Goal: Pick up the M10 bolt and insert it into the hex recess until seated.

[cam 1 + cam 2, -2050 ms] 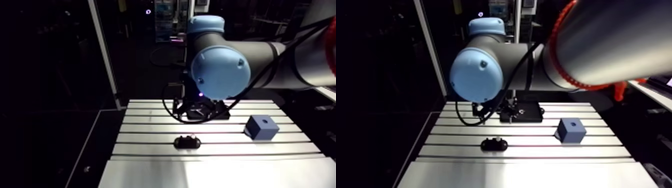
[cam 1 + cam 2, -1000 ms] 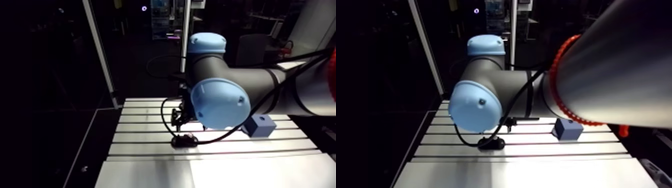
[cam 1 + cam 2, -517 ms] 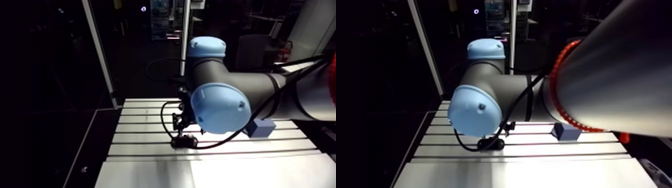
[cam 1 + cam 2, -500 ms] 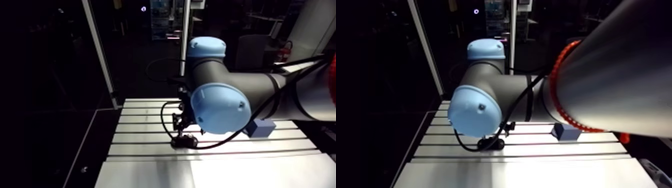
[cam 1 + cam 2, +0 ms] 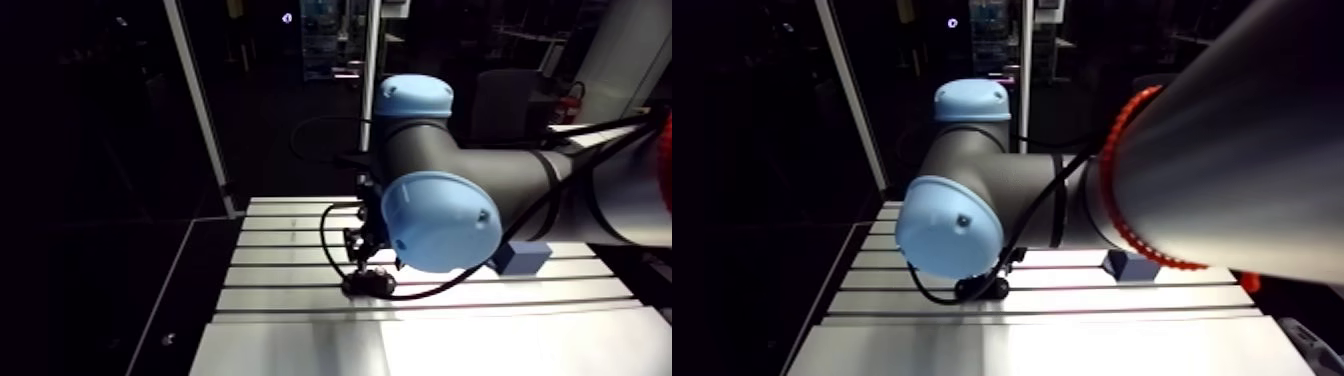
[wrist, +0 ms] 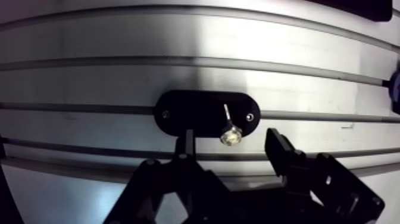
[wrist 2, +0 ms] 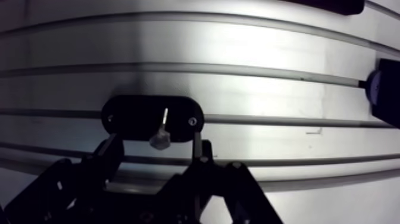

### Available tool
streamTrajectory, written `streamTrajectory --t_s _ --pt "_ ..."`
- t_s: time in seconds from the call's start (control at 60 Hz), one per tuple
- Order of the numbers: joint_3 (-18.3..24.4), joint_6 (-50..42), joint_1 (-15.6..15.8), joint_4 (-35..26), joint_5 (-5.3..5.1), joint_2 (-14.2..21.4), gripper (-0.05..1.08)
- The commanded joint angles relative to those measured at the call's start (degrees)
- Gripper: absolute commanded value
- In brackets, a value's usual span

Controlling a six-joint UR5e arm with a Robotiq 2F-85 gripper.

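- In the arm view, the arm covers part of the one blue block (image 5: 522, 258), and I can't see its top face.
- The claw (image 6: 232, 143) is too dark to read there. In the wrist view its two fingers (image 6: 186, 143) are spread, one on either side of the bolt, and neither touches it.
- One black oval holder (image 6: 190, 113) lies on the worktop (image 6: 89, 36). The single M10 bolt (image 6: 230, 132) stands in it, head towards the claw.
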State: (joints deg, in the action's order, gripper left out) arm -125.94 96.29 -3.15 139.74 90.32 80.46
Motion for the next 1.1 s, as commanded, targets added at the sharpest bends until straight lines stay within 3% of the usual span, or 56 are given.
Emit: streamTrajectory --t_s 0.017,1.1 --pt "-0.05 0.08 0.08 1.03 -0.1 0.0 0.4" --pt "-0.23 0.17 -0.1 1.03 -0.1 -0.26 0.47"
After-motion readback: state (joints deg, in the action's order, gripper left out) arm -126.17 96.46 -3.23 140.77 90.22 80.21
